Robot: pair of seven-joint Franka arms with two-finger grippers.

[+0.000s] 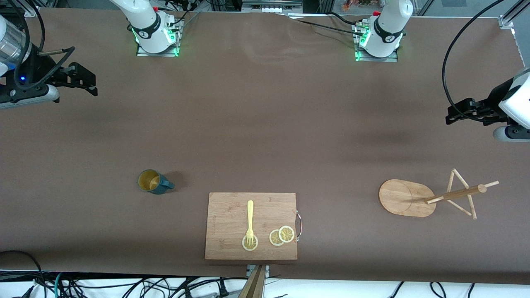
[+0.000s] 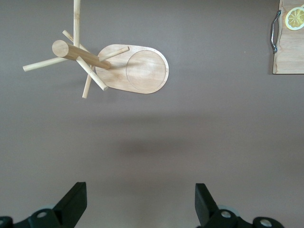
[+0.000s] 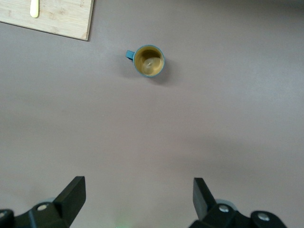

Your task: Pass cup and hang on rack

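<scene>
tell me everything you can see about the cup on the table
The cup is a small dark teal mug, yellowish-tan inside, with one side handle pointing toward the cutting board. It stands upright and empty on the brown table, toward the right arm's end. Nothing touches it but the table.

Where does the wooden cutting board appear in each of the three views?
Front view: cutting board low in the middle, between cup and rack.
Left wrist view: one end with its metal handle.
Right wrist view: one corner.
Shared landmark: the brown table.
</scene>
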